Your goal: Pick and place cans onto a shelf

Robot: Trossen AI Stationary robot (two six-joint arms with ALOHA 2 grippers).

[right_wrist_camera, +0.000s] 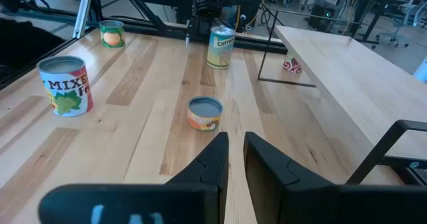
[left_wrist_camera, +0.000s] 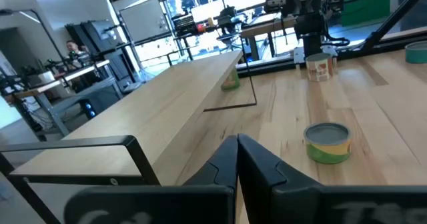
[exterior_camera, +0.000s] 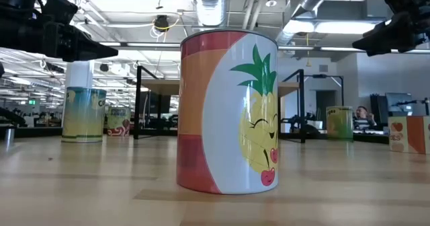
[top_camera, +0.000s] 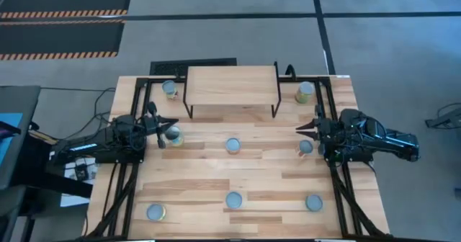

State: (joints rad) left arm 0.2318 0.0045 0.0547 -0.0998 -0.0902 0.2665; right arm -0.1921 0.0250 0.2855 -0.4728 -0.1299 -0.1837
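The shelf (top_camera: 232,87), a light-wood board on thin black legs, stands at the table's far middle. Several cans stand upright on their bases on the tabletop. My left gripper (top_camera: 167,123) hovers shut at the left, close by a blue-and-yellow can (top_camera: 173,135) that also shows in the right wrist view. My right gripper (top_camera: 299,129) hovers at the right, near a red-and-white can (top_camera: 305,148). In its wrist view the fingers (right_wrist_camera: 235,139) stand a narrow gap apart with nothing between them, pointing toward a small orange can (right_wrist_camera: 204,113).
More cans stand by the shelf's far left (top_camera: 170,88) and far right (top_camera: 305,92), at the table's middle (top_camera: 233,145) and along the near edge (top_camera: 155,212), (top_camera: 234,199), (top_camera: 314,202). A pineapple-label can (exterior_camera: 228,111) fills the low view. Black frame rails run along both table sides.
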